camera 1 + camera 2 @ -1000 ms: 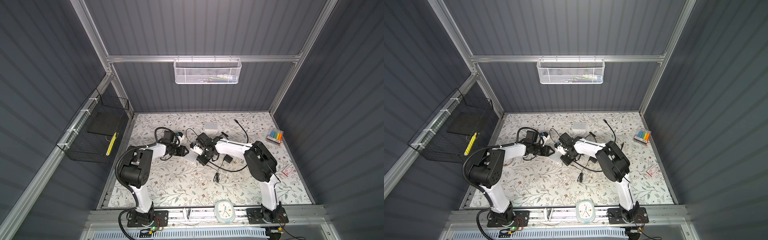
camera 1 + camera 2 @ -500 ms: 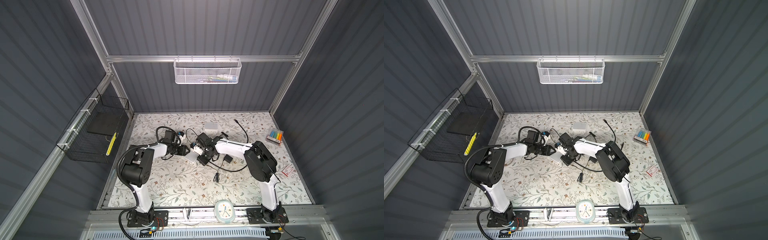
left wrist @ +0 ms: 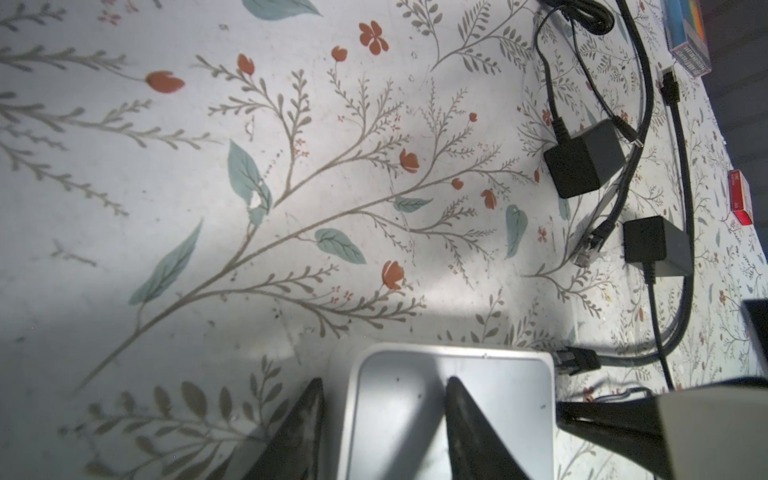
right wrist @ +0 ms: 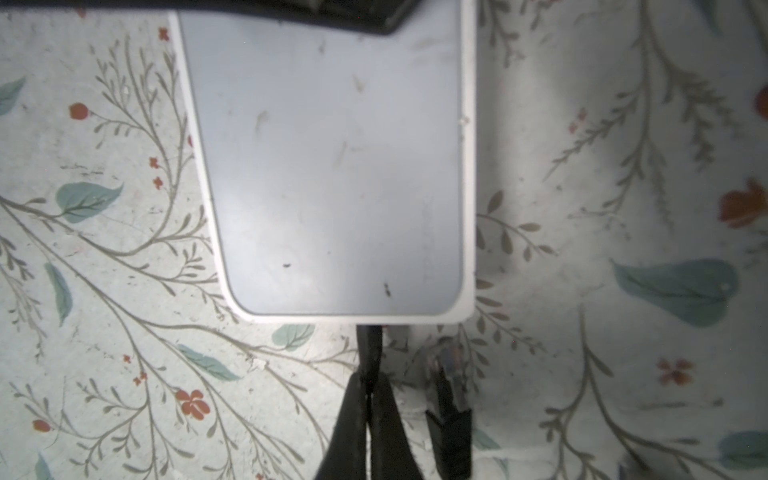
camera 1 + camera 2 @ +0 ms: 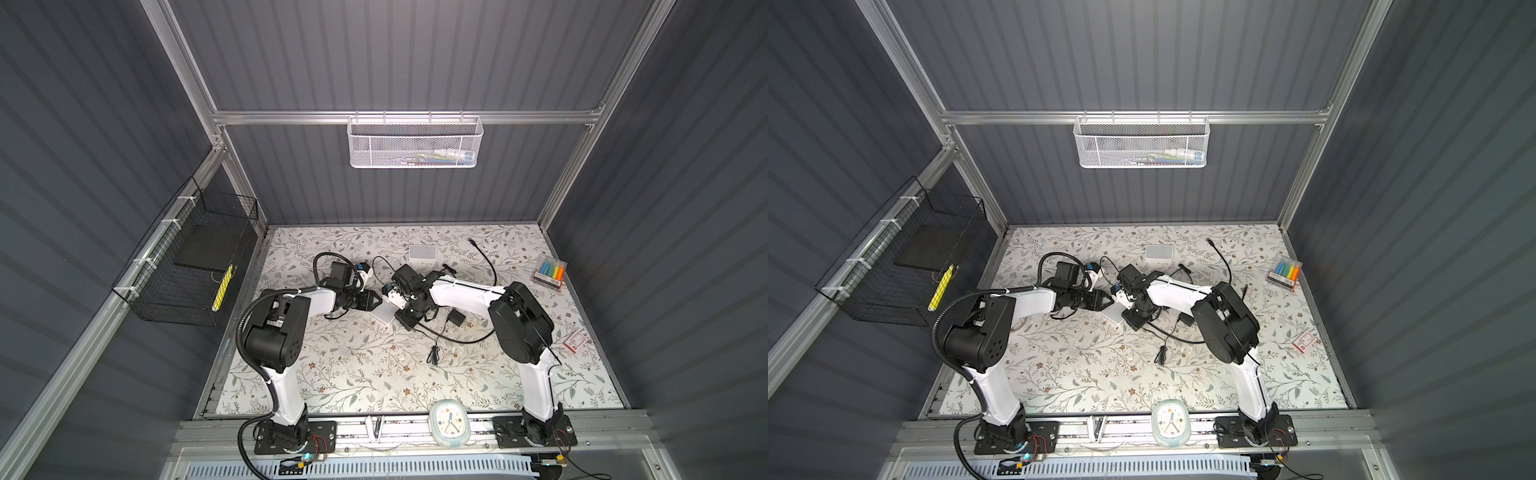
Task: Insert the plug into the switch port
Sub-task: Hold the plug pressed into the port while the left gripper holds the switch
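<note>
The switch (image 5: pixel 384 315) (image 5: pixel 1112 314) is a flat white box with a grey top, lying mid-table between both grippers. My left gripper (image 5: pixel 377 304) (image 5: pixel 1106 302) (image 3: pixel 384 380) is part open at one end of the switch (image 3: pixel 498 415), one finger over its top face and one beside its edge. From the opposite side, my right gripper (image 5: pixel 401 318) (image 5: pixel 1128 318) (image 4: pixel 368 380) is shut on the black plug (image 4: pixel 370 345). The plug (image 3: pixel 577 361) meets the switch (image 4: pixel 332 166) at its edge. How deep it sits is hidden.
A loose network plug (image 4: pixel 449 374) lies beside my right fingers. Two black adapters (image 3: pixel 582 166) (image 3: pixel 656 245) and tangled cables (image 5: pixel 457 336) lie right of the switch. A second white box (image 5: pixel 422 252) sits further back. Highlighters (image 5: pixel 550 272), a red card (image 5: pixel 575 341) and a clock (image 5: pixel 449 423) line the edges.
The left arm's elbow has shifted slightly to the right. Both grippers and the switch stay where they were.
</note>
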Controlling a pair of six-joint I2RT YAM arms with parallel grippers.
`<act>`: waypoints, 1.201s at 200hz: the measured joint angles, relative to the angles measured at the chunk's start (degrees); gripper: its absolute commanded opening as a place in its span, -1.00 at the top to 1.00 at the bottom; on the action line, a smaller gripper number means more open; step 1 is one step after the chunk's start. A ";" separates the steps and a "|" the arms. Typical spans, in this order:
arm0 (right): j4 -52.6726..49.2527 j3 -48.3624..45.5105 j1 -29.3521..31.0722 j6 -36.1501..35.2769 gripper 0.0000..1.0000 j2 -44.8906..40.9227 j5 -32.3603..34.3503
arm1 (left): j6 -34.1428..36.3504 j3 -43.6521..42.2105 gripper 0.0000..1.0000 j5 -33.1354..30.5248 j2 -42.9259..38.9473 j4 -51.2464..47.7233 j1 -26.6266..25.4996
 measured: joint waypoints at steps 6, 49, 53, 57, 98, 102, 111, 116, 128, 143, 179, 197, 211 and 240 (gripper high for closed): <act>-0.17 0.13 0.00 0.15 1.00 0.07 0.07 | -0.11 -0.15 0.08 0.07 0.00 0.37 0.00; -0.66 0.35 0.00 1.40 1.00 0.22 0.42 | -0.57 -1.01 0.08 0.13 0.00 2.40 -0.26; -0.66 0.35 0.00 1.60 1.00 0.22 0.42 | -0.61 -1.09 0.08 0.13 0.00 2.60 -0.26; -0.66 0.35 0.00 1.66 1.00 0.26 0.39 | -0.66 -1.16 0.08 0.15 0.00 2.69 -0.26; -0.79 0.59 0.00 2.01 1.00 0.44 0.35 | -1.14 -1.57 0.09 0.28 0.09 3.98 -0.33; -0.81 0.63 0.00 1.99 1.00 0.46 0.35 | -1.18 -1.57 0.09 0.28 0.09 4.02 -0.33; -1.09 0.90 0.00 1.97 1.00 0.68 0.33 | -1.18 -1.60 0.09 0.28 0.11 4.15 -0.35; -1.29 1.09 0.00 1.90 1.00 0.81 0.33 | -1.18 -1.60 0.09 0.28 0.11 4.17 -0.37; -1.57 1.40 0.00 1.79 1.00 1.03 0.31 | -1.18 -1.60 0.09 0.28 0.17 4.35 -0.39; -2.56 2.25 0.00 1.53 1.00 1.18 0.37 | -1.18 -1.60 0.09 0.20 0.20 4.61 -0.52; -3.87 3.37 -0.02 1.29 1.00 1.84 0.37 | -1.18 -1.60 0.10 0.02 0.35 5.16 -0.74; -4.13 3.58 -0.02 1.31 1.00 1.97 0.35 | -1.18 -1.60 0.10 0.02 0.48 5.51 -0.85; -4.39 3.76 -0.02 1.33 1.00 1.99 0.35 | -1.18 -1.60 0.10 0.02 0.63 5.95 -0.96; -4.44 3.82 0.00 1.36 1.00 2.03 0.35 | -1.18 -1.60 0.11 0.04 0.72 6.23 -1.01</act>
